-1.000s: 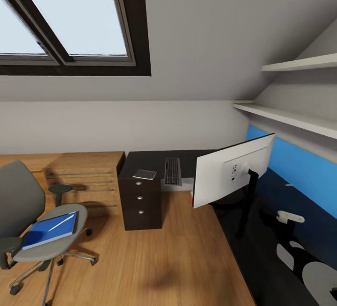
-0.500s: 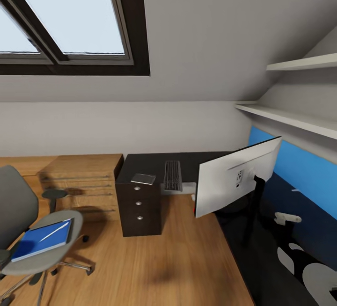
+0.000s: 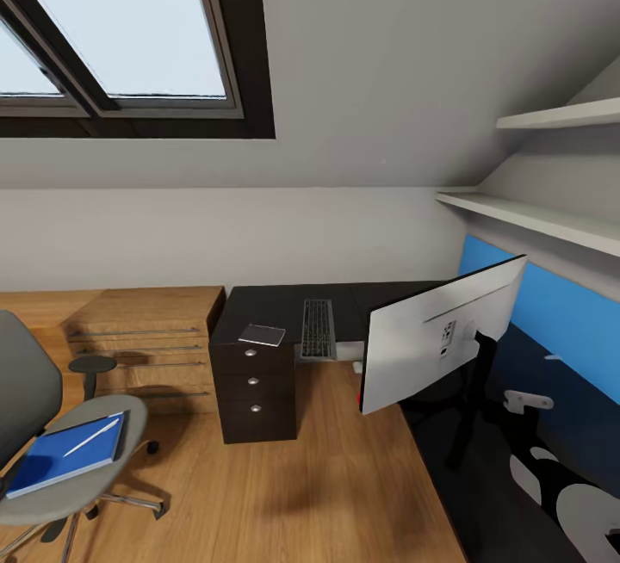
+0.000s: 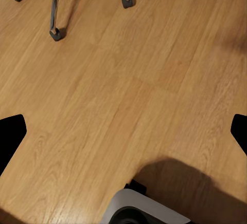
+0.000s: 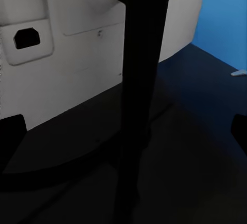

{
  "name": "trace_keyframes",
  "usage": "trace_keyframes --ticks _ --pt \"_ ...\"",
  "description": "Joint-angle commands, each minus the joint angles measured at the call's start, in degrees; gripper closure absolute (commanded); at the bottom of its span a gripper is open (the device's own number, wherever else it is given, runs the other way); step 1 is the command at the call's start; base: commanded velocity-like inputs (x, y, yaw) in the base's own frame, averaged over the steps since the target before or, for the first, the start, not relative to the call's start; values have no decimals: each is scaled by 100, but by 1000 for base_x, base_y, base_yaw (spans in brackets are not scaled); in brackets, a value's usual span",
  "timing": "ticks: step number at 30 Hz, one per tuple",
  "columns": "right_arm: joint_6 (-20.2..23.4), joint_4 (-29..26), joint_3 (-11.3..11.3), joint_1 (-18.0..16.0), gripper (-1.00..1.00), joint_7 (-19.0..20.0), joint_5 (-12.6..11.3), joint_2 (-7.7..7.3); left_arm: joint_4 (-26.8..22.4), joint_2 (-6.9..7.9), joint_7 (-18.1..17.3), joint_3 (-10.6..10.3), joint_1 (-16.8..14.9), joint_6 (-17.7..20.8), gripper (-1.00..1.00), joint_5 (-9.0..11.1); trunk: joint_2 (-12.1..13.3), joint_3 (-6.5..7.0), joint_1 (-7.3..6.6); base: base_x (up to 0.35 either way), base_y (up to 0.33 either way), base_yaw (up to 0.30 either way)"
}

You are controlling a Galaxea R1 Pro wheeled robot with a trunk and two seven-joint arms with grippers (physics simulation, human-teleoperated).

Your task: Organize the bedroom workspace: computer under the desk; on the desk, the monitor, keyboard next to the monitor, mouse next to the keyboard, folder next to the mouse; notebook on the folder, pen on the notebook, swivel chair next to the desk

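Observation:
The monitor [image 3: 435,339] stands on the black desk [image 3: 267,303] with its pale back toward me. The keyboard [image 3: 317,328] lies on the desk left of it. The grey notebook [image 3: 262,335] rests above the drawer unit [image 3: 254,389]. The blue folder [image 3: 62,455] lies on the swivel chair [image 3: 26,391] seat at lower left, with the white pen [image 3: 89,436] on it. The mouse and computer are out of view. My right gripper [image 5: 123,131] is open just behind the monitor's black stand [image 5: 139,90]. My left gripper [image 4: 123,134] is open over the wood floor [image 4: 128,80].
A low light-wood cabinet [image 3: 142,330] stands left of the desk. White shelves [image 3: 534,219] and a blue panel [image 3: 564,309] line the right wall under the sloped ceiling. The chair's castors [image 4: 55,33] and my white base [image 4: 141,208] appear in the left wrist view.
The whole head view has shifted, so the chair sits further left and lower and the monitor further right. None of the things themselves has visibly moved.

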Motion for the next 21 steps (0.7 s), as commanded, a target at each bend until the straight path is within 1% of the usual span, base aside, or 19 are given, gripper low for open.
trace_keyframes --ticks 1,12,17,18,21 --pt "-15 7 53 -2 -100 19 -59 -2 -4 9 39 -34 1 -35 -100 61 -3 -1 2 3 0 0" --pt "-44 6 35 -2 -100 26 -63 -2 -92 7 46 -29 1 -42 -100 74 -3 -1 2 0 0 0" --pt "-47 7 34 -2 -100 26 -68 -3 -374 1 56 -22 1 -38 -100 88 -3 -1 2 0 0 0" --pt "-44 7 33 -2 -100 26 -71 -2 -457 0 56 -23 1 -35 -100 93 -43 -19 24 0 0 0" --pt "-42 6 33 -2 -100 29 -71 -2 -476 0 56 -21 1 -32 -100 94 -164 -72 90 0 0 0"
